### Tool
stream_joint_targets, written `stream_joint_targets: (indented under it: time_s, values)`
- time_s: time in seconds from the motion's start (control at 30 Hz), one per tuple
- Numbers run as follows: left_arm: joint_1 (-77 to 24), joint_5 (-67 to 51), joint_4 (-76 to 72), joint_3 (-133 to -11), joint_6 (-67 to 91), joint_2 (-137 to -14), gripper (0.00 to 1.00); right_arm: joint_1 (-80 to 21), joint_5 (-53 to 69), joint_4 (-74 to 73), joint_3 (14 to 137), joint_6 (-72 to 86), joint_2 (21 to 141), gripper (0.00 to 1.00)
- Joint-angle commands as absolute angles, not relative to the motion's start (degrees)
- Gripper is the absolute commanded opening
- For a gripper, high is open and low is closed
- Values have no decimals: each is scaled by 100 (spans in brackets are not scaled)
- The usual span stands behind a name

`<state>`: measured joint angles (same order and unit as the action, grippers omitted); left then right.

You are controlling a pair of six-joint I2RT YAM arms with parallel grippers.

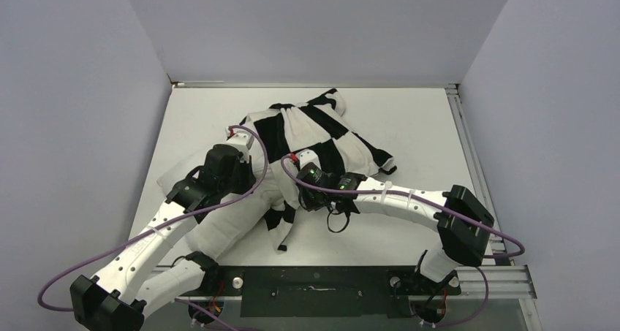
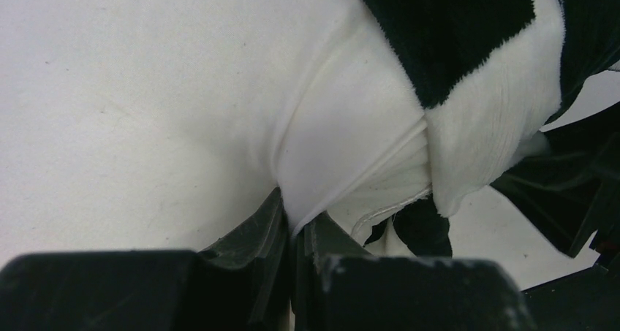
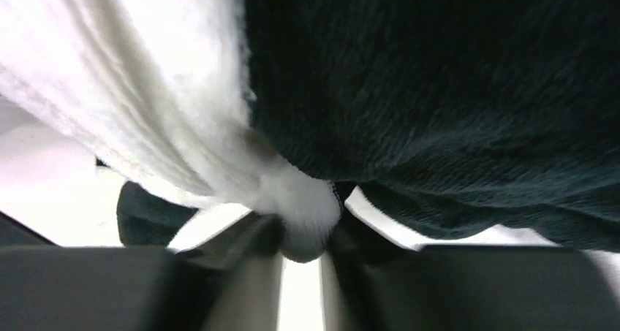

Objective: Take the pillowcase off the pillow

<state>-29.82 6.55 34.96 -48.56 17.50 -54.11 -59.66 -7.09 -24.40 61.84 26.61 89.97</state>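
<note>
left gripper [image 2: 296, 232] pinched tight on pillow [image 2: 146, 112] fabric. right gripper [image 3: 303, 247] closing on fuzzy white fold of pillowcase [image 3: 439, 90]. pillow mid-table [image 1: 409, 119], near-left end bare, far end buried under case, arms block middle.

The left arm [image 1: 139, 254] and right arm [image 1: 402, 203] have white rounded shells with black joint blocks. A purple cable [image 1: 380, 193] runs along each, tied with white straps. A green light [image 1: 313, 172] glows on the right wrist. The left gripper [image 2: 296, 236] and right gripper [image 3: 303, 247] are black.
</note>
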Motion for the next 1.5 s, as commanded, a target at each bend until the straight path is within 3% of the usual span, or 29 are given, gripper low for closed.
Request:
stream_joint_targets:
  time_s: [0.0,0.07,0.4,0.67,0.97,1.07,1.2,1.27,1.4,1.47]
  values:
    - [-2842,814,3313,-4886,1696,-5281,0,-5899,-1471,-2714,6683,2679,8956,12]
    - [-2807,817,3322,-4887,1688,-5274,0,-5813,-1674,-2877,6714,2659,8880,5]
    - [-2690,770,3322,-4869,1670,-5223,0,-4205,-1696,-3212,6377,2495,7739,5]
    - [-2647,580,3255,-4837,1590,-5150,0,-2340,-769,-3175,6283,2437,7140,5]
    - [-2729,-1316,2868,-4642,1207,-5063,0,-1714,429,-2986,5774,2429,7172,5]
    - [-3065,-1729,2825,-4640,1089,-5133,0,-1714,673,-2804,5442,2338,6832,12]
    - [-3870,-1913,2834,-4671,944,-5205,0,-1714,747,-2772,5260,2082,6325,29]
    - [-4116,-1929,2852,-4703,967,-5236,10,-1714,709,-2806,5254,1913,6083,41]
    - [-4155,-1686,2874,-4925,1193,-5251,55,-1719,564,-2839,5389,1623,5666,65]
    - [-4142,-1242,2933,-5163,1349,-5243,71,-1721,514,-2803,5494,1515,5518,74]
